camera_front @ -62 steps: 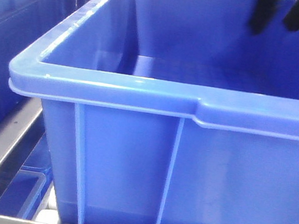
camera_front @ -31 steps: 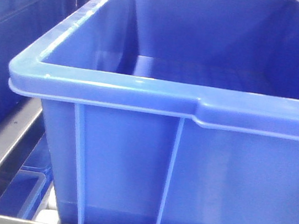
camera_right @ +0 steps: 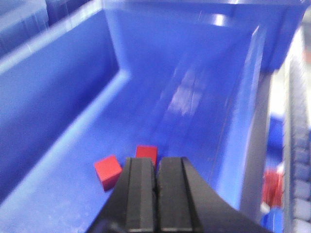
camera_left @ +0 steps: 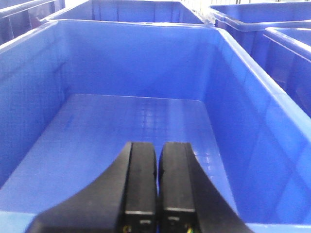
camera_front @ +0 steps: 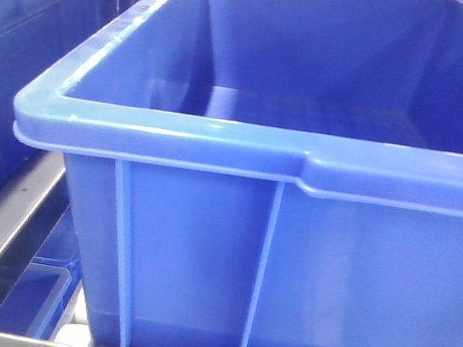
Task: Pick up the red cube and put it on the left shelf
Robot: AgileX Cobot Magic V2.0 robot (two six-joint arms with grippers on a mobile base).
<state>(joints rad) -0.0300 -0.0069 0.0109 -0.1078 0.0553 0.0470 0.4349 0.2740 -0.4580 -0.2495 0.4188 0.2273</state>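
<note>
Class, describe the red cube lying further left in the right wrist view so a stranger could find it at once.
Start with the deep blue crate under the right claw, whose jaws are shut and empty. On its floor lie two red cubes. The one meant lies left of the claw, turned askew and fully visible; its neighbour sits square, partly hidden behind the claw.

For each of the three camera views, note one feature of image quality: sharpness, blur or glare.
Front view: sharp, with a soft highlight along the blue crate's rolled rim. Left wrist view: fairly clear, mild sheen on the crate floor, left gripper in focus. Right wrist view: smeared by motion blur, white glare streaks on the crate wall, two red cubes soft-edged.
</note>
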